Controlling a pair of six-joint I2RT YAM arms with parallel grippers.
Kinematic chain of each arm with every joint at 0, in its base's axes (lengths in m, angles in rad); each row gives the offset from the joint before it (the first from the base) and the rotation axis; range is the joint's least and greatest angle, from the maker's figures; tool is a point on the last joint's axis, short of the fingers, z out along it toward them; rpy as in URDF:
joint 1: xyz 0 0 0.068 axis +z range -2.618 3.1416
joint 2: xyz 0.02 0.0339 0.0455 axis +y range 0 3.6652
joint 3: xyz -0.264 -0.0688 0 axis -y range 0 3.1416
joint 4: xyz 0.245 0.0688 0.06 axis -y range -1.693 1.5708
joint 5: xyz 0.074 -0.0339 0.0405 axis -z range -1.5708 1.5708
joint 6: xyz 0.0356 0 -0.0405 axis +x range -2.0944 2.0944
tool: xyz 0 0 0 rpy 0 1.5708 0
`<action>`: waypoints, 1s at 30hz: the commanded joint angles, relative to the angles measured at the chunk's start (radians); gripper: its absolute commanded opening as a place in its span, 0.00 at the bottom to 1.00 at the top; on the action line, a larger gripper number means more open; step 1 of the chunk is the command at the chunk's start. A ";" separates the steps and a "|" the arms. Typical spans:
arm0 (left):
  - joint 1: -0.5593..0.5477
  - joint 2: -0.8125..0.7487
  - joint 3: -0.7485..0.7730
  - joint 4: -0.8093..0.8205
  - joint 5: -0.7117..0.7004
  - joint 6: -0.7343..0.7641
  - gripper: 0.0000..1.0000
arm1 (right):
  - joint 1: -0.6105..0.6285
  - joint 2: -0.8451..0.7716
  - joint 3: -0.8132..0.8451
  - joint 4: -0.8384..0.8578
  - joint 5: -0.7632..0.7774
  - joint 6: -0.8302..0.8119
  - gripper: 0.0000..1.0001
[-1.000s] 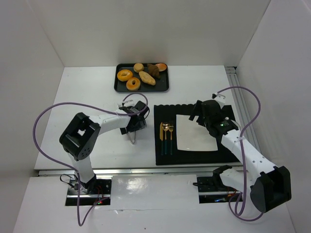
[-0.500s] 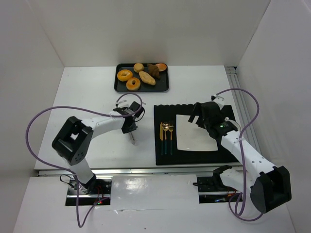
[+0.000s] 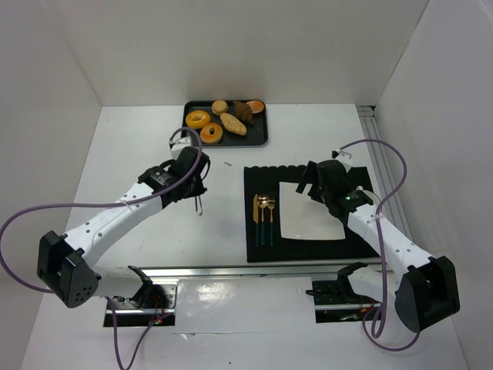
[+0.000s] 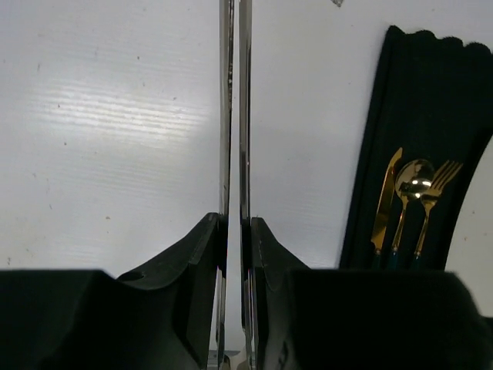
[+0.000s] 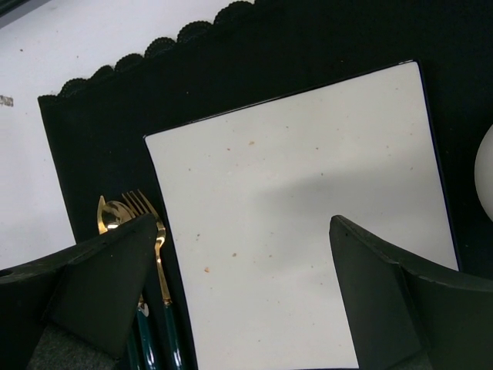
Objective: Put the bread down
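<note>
A gold knife point(image 4: 383, 202), spoon point(image 4: 412, 181) and fork point(image 4: 435, 185) lie side by side on a black placemat point(image 4: 420, 92).

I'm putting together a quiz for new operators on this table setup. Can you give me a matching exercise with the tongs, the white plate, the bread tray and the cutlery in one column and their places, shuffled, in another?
Things:
1. tongs
2. white plate
3. bread tray
4. cutlery

Places:
A. on the black mat, beneath the open right gripper
B. on the mat, left of the plate
C. clamped in the left gripper
D. at the far edge of the table

Pairs: 1-C, 2-A, 3-D, 4-B
</note>
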 commanded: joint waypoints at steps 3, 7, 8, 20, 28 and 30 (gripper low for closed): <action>0.073 -0.028 0.121 0.001 0.162 0.227 0.31 | 0.004 -0.004 0.017 0.043 -0.002 0.010 1.00; 0.215 -0.013 0.200 0.025 0.339 0.306 0.55 | 0.004 -0.026 0.017 0.043 0.008 0.010 1.00; 0.237 -0.002 0.245 0.025 0.357 0.318 0.57 | 0.004 -0.026 0.017 0.043 0.008 0.010 1.00; 0.381 0.295 0.564 0.003 0.381 0.357 0.48 | 0.004 -0.006 0.017 0.052 0.008 0.001 1.00; 0.381 0.499 0.704 -0.034 0.339 0.395 0.51 | 0.004 0.054 0.026 0.071 0.008 -0.017 1.00; 0.381 0.555 0.728 -0.058 0.339 0.395 0.51 | 0.004 0.068 0.037 0.071 0.008 -0.017 1.00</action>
